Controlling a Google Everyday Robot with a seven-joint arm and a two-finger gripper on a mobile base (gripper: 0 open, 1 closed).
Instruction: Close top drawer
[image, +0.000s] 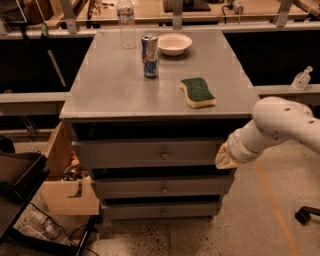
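Three grey drawers stack beneath the metal counter top (110, 90). The top drawer (125, 152) is the uppermost and widest, with a dark gap between the upper edge of its flat front and the counter. Its small round knob (164, 155) sits at the middle of the panel.

The gripper (227, 156) is at 3 o'clock from that knob, right at the panel's right end. Its tan tip lies against or just beside the drawer's corner, and I cannot tell which. The gripper is closed, but whether it is holding anything cannot be told. The white arm (280, 125) runs away from it toward 2 o'clock.

On the counter, a green-topped sponge (198, 92) lies at 11 o'clock from the gripper. A drink can (150, 49) stands upright farther back, and a pale bowl (174, 43) sits at its 2 o'clock. A clear bottle (126, 20) stands at the far edge.

At 8 o'clock from the top drawer, an open tan box stands on the floor.
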